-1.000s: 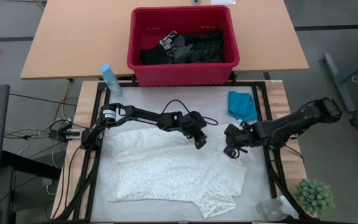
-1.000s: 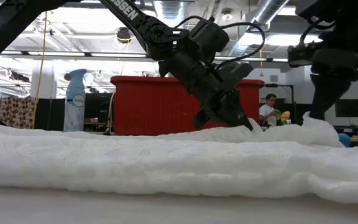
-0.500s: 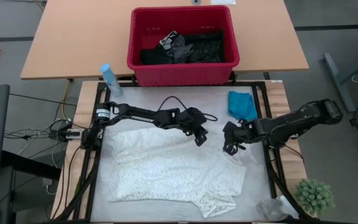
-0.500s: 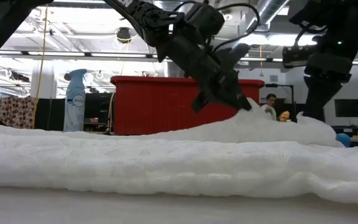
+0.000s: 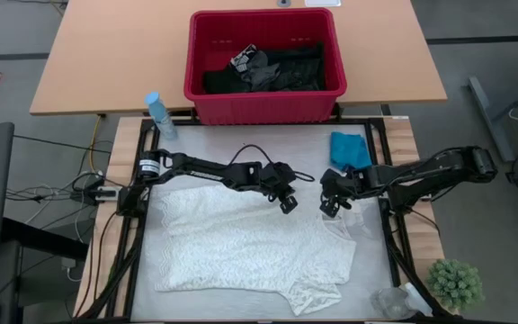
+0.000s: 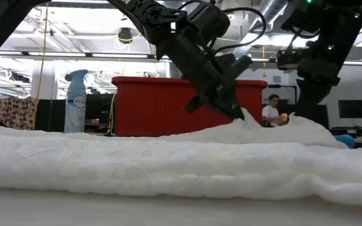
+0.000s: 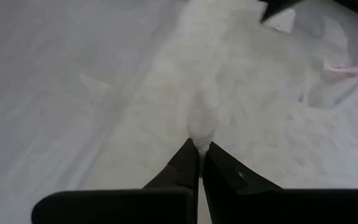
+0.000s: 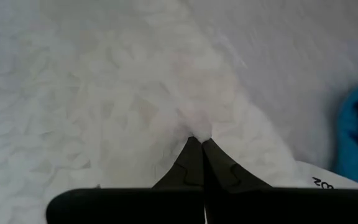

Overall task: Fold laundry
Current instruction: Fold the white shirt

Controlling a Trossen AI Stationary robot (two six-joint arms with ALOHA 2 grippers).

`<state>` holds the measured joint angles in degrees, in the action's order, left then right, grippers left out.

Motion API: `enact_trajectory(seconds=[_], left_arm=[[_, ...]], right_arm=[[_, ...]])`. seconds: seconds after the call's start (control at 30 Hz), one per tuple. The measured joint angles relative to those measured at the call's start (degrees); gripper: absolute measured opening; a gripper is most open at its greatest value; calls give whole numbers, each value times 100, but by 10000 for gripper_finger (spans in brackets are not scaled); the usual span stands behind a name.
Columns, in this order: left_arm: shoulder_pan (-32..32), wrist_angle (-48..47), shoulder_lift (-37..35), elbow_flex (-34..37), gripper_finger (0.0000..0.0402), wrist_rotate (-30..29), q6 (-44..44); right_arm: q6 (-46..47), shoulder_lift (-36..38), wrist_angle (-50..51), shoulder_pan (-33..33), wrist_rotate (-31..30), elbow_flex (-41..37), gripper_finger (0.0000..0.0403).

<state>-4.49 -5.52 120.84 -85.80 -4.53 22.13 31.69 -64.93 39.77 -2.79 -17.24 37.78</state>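
Currently white lacy garment (image 5: 241,247) lies spread, top edge pinched up by left gripper (image 5: 288,203) and right gripper (image 5: 329,207). One teal garment (image 5: 351,150); dark garments (image 5: 268,68) in one basket (image 5: 263,103).

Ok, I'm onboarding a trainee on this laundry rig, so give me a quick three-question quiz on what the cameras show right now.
1. True or false: both the left gripper and the right gripper are shut on the white lacy garment.
2. Where is the small teal garment? A) in the red basket B) on the table beside the right arm C) under the white lacy garment
3. Fill in: the dark clothes lie in the red ____.

Key
1. True: each wrist view shows closed fingers pinching a peak of white fabric.
2. B
3. basket
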Motion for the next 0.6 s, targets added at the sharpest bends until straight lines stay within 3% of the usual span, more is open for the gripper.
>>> enact_trajectory(seconds=[0.33, 0.6], left_arm=[[223, -276, 2, 0, 0, -609, 107], [295, -366, 7, 2, 0, -793, 159]], right_arm=[[-430, -33, -362, 212, -64, 0, 12], [-760, -664, -389, 343, 11, 0, 12]])
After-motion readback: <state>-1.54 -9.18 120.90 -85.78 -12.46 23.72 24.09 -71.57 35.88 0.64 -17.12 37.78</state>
